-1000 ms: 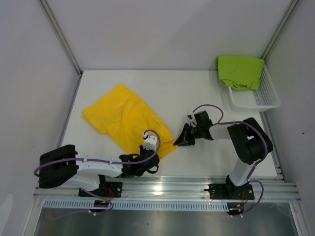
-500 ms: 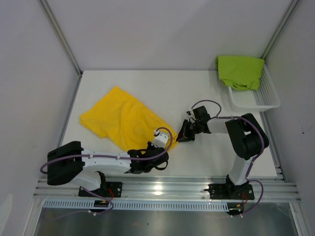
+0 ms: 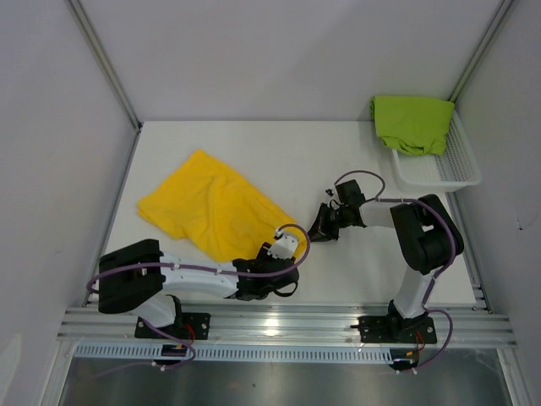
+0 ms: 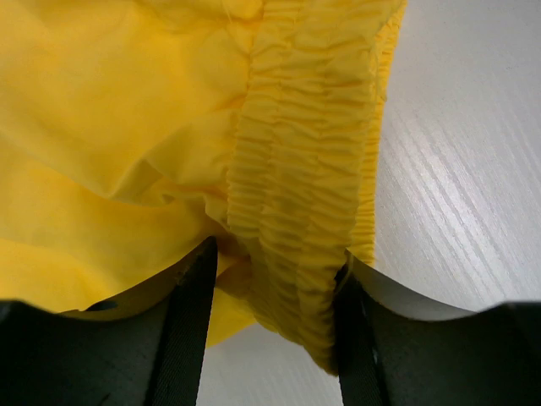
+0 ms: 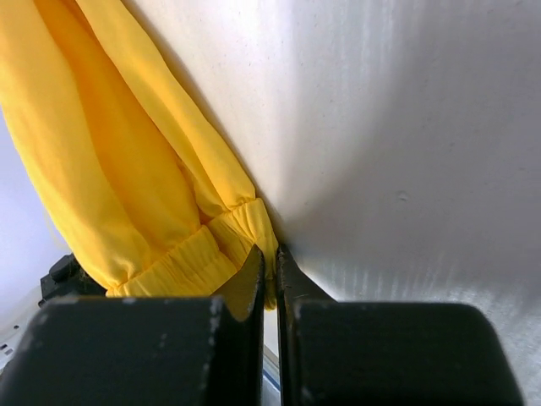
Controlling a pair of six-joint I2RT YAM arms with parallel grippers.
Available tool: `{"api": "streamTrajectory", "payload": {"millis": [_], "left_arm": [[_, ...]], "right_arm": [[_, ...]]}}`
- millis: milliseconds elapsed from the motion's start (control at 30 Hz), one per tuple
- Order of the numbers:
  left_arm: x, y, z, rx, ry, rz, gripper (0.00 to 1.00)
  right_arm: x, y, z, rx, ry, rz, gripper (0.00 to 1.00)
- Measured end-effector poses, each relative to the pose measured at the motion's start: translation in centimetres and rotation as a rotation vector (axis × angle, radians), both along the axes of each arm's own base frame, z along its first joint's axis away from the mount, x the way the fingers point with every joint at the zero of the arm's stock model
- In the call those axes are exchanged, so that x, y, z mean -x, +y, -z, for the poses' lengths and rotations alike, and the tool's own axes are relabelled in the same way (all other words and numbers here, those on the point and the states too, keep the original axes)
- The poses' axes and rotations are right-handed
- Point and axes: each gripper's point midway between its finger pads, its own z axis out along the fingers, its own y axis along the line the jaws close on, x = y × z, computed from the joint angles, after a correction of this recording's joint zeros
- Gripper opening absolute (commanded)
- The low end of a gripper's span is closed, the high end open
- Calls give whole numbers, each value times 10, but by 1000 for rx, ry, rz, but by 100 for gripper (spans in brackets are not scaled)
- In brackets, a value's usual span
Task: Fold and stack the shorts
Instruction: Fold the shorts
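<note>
With the left hand (image 4: 270, 283) open around the waistband (image 4: 304, 169) of the yellow shorts (image 3: 211, 207) on the bench (image 3: 338, 161) and the right hand (image 5: 269, 266) closed at its corner, a one-sided pull could bunch them.

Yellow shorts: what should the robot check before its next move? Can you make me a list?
1. Left gripper holds the yellow shorts: not ok, the stretchy waistband is bunched between its open fingers.
2. Right gripper has a good hold: cannot tell, its fingers are almost together at the waistband corner, with only a sliver of yellow between them.
3. Grippers not bumping: ok, the top view shows them close together but apart.
4. Yellow shorts folded: not ok, they lie spread out and wrinkled on the table.
5. Green shorts out of the way: ok, they are draped over the basket in the far corner.
</note>
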Motion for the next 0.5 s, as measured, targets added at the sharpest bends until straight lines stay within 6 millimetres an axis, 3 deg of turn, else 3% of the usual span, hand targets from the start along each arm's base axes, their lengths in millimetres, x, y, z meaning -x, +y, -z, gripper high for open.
{"api": "streamTrajectory", "payload": {"millis": [67, 167, 500], "left_arm": [[2, 0, 0, 7, 7, 0, 70], [6, 3, 0, 4, 22, 0, 80], [0, 5, -10, -9, 22, -27, 83]], "right_arm": [[-2, -2, 0, 3, -5, 6, 0], [-8, -5, 0, 9, -23, 19, 0], [-23, -11, -2, 35, -83, 55, 0]]}}
